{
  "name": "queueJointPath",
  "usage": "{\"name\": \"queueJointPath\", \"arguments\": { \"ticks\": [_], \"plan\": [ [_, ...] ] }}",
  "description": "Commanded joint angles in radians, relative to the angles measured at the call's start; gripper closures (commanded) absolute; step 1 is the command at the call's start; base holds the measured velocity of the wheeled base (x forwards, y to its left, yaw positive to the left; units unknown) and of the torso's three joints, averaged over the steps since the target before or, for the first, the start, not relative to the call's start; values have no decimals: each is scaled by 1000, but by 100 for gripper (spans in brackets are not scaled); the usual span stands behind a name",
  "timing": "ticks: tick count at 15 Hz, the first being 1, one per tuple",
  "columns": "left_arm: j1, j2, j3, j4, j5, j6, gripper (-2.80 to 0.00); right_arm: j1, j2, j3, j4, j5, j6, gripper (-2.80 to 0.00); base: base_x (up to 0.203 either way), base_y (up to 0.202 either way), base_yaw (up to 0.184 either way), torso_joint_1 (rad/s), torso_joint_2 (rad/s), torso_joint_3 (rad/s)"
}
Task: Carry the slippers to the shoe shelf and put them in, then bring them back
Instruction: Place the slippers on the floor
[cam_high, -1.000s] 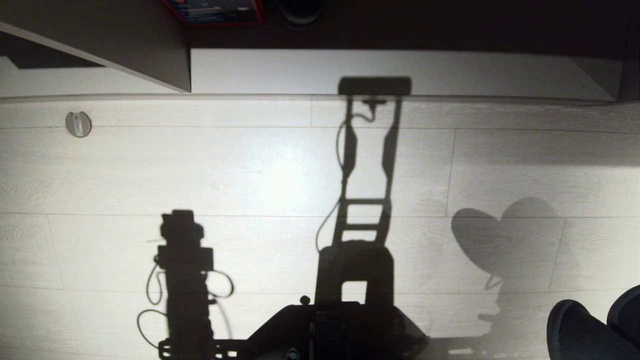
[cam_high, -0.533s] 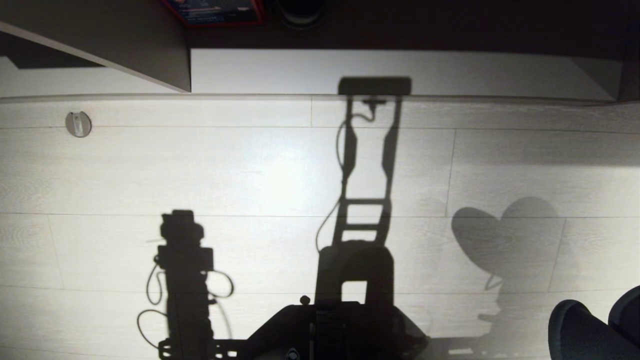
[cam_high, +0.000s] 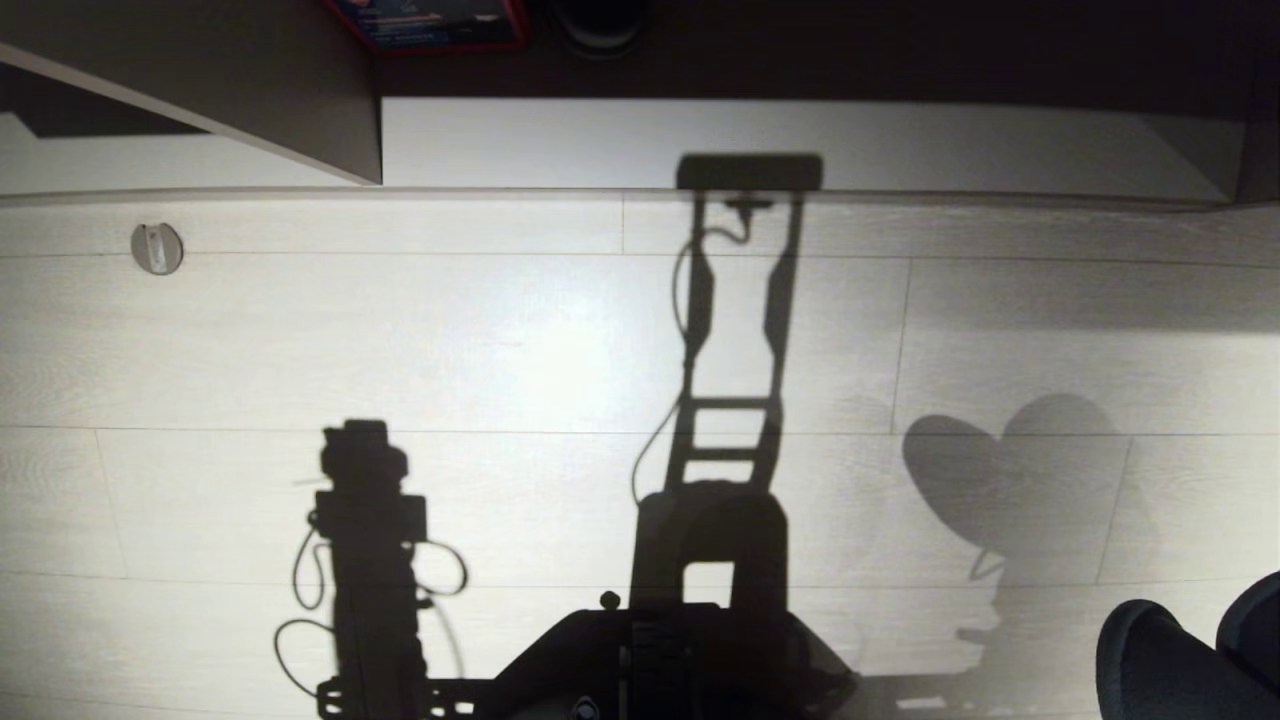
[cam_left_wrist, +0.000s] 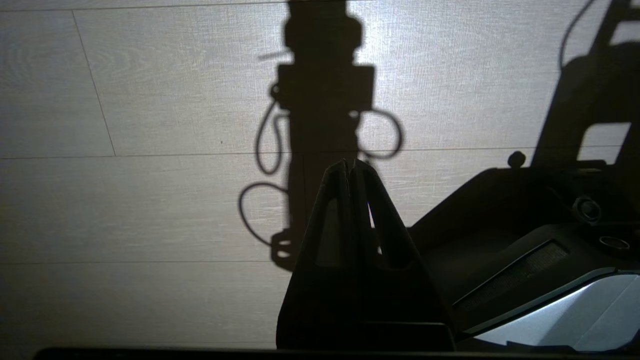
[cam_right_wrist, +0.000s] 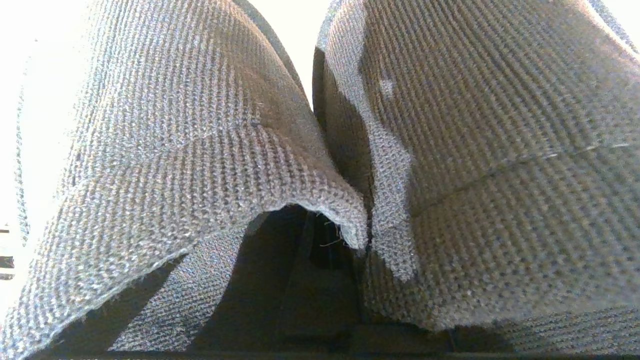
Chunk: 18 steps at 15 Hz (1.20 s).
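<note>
The slippers (cam_right_wrist: 200, 125) are dark blue-grey knitted fabric and fill the right wrist view, hanging side by side. My right gripper (cam_right_wrist: 350, 245) is shut on their inner edges, its dark fingers mostly hidden under the fabric. In the head view the slippers (cam_high: 1165, 660) show at the bottom right corner, above the floor. The shoe shelf (cam_high: 800, 145) runs along the top of that view, with a pale base board and a grey-brown divider (cam_high: 300, 100). My left gripper (cam_left_wrist: 350, 165) hangs shut and empty over the floor beside my base.
A red box (cam_high: 430, 25) and a black shoe (cam_high: 600, 20) sit deep in the shelf behind the base board. A round door stop (cam_high: 157, 248) is fixed to the pale plank floor at left. My base (cam_left_wrist: 525, 240) lies close to the left gripper. My own shadows fall across the floor.
</note>
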Motion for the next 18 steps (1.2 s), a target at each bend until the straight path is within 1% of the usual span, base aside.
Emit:
{"name": "queueJointPath", "arguments": {
  "ticks": [1,4,6,18],
  "plan": [
    [0,0,0,0,0,2,0,0,4,0,-1,0,-1,0,0,0,0,0,0,0],
    [0,0,0,0,6,-12,0,0,4,0,-1,0,0,0,0,0,0,0,0,0],
    [0,0,0,0,8,-10,0,0,4,0,-1,0,0,0,0,0,0,-1,6,121],
    [0,0,0,0,9,-12,0,0,4,0,-1,0,0,0,0,0,0,3,3,196]
  ]
}}
